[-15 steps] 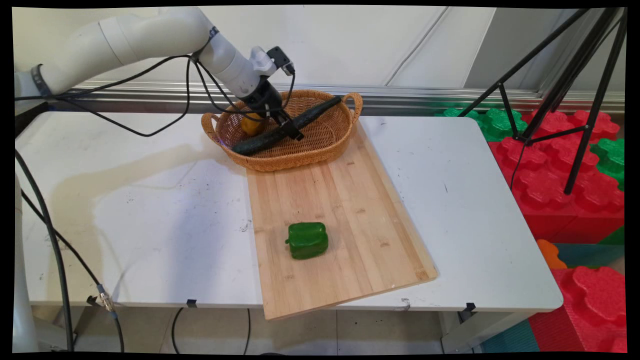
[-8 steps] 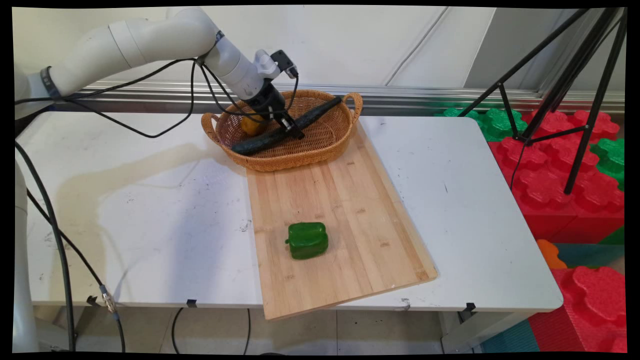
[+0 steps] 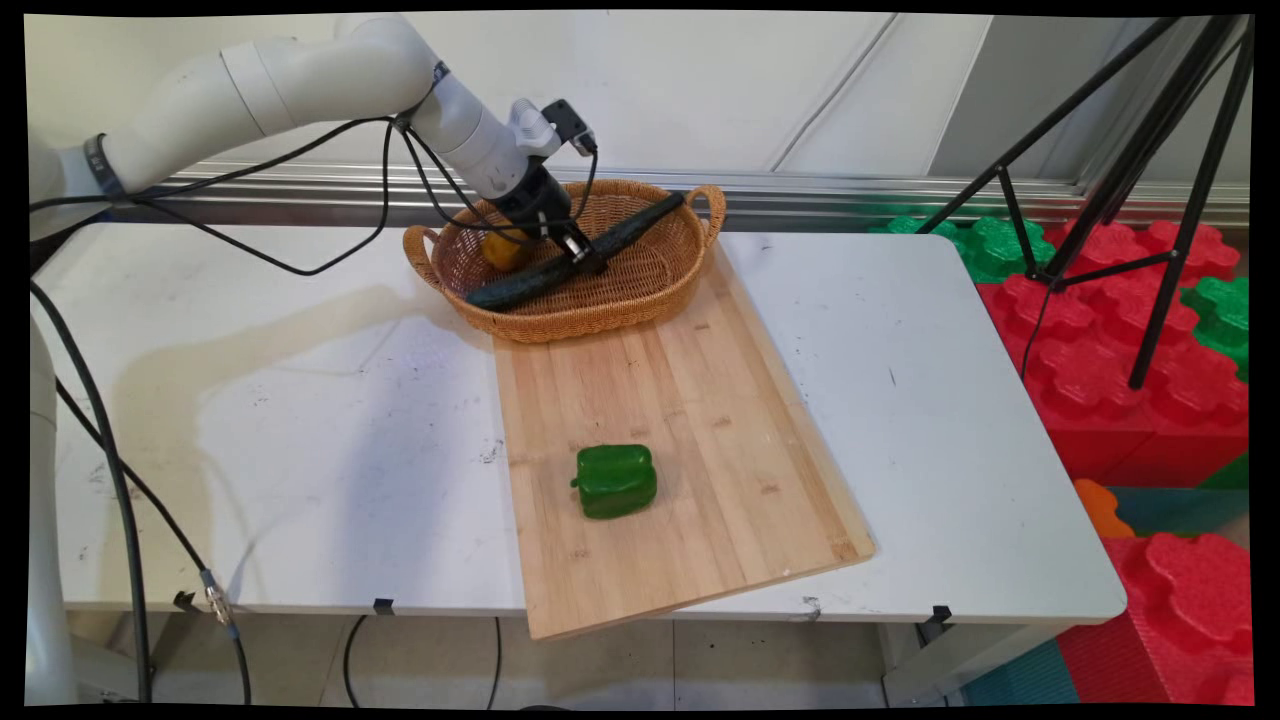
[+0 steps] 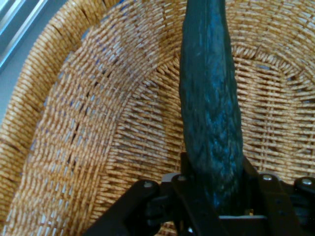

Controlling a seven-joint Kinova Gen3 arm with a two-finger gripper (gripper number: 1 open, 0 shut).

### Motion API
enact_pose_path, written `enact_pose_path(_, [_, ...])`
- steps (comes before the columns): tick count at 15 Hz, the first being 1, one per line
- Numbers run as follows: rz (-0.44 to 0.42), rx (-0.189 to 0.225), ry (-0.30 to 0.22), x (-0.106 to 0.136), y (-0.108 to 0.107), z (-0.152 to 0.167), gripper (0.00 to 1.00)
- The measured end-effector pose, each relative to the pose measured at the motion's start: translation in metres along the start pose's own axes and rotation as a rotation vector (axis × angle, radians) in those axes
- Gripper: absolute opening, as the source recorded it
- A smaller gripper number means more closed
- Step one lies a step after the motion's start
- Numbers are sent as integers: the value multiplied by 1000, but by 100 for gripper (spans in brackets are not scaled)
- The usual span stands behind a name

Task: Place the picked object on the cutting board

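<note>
The gripper (image 3: pixel 578 257) was down in the wicker basket (image 3: pixel 640 300), fingers (image 4: pixel 197 206) pinching the dark cucumber (image 3: pixel 560 268) around its middle (an orange thing (image 3: pixel 500 250) sat just behind it). The cucumber lay across the basket, not lifted clear. Green pepper (image 3: pixel 615 481) sat on the cutting board (image 3: pixel 700 420) on the worktop (image 3: pixel 300 420).

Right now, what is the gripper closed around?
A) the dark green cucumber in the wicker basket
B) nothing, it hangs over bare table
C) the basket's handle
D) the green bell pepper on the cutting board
A. The gripper is inside the wicker basket, and the hand view shows the dark green cucumber clamped between its fingers; the green bell pepper lies alone on the cutting board.
</note>
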Motion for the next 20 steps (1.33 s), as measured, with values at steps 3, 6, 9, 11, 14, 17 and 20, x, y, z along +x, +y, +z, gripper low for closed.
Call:
enact_pose_path(3, [-7, 4, 13, 0, -1, -5, 0])
enact_pose_path(6, [-21, 13, 38, -1, -2, -16, 0])
enact_pose_path(9, [-29, 22, 65, 0, -3, -29, 0])
enact_pose_path(11, [-33, 31, 92, 2, -4, -43, 0])
enact_pose_path(14, [-34, 39, 136, 7, -4, -66, 0])
enact_pose_path(17, [-31, 39, 173, 9, -3, -92, 0])
enact_pose_path(20, [-17, 31, 195, 10, 0, -114, 0])
